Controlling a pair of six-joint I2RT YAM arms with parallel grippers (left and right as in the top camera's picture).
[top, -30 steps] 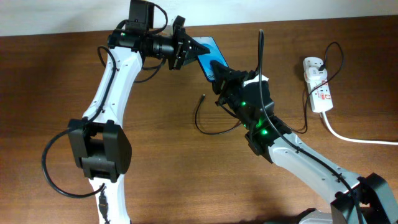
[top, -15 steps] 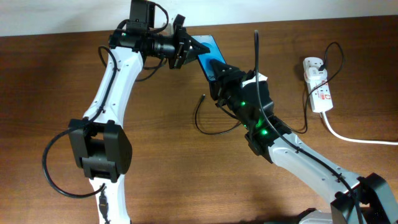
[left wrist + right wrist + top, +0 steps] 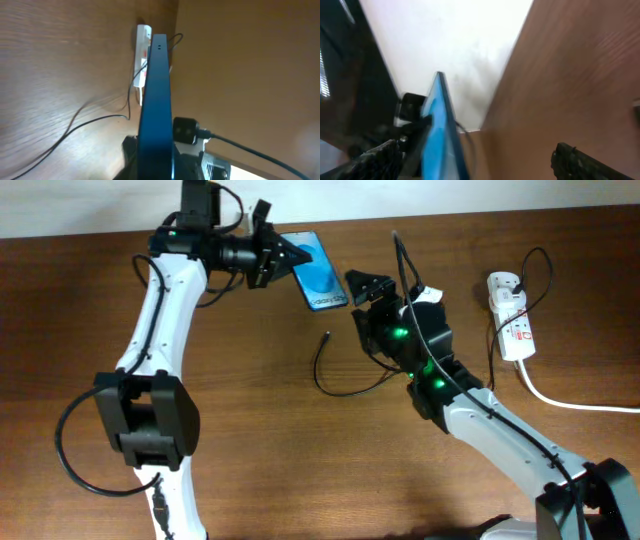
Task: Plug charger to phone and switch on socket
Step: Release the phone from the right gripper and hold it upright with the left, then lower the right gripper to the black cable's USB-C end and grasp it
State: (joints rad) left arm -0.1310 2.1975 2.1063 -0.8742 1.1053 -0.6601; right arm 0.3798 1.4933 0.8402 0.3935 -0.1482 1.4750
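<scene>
The phone (image 3: 318, 272), its blue screen facing up, is lifted over the far side of the table, and my left gripper (image 3: 283, 255) is shut on its left end. It runs edge-on up the middle of the left wrist view (image 3: 155, 95). Just right of the phone's near end, my right gripper (image 3: 366, 292) is open and touches nothing. Its two fingers (image 3: 372, 161) stand wide apart, with the phone (image 3: 438, 131) near the left one. The charger (image 3: 332, 376) lies looped on the table, its tip (image 3: 328, 336) free below the phone. The socket (image 3: 510, 315) lies far right.
The socket's thick white cord (image 3: 580, 404) runs off the right edge. A thin black cable (image 3: 543, 265) loops beside the socket. Bare brown tabletop (image 3: 260, 440) lies at the front. The back table edge meets a white wall (image 3: 500, 195).
My right gripper has opened, let go of the phone's near end and drawn back to the right. The left arm has carried the phone to the left and slightly back.
</scene>
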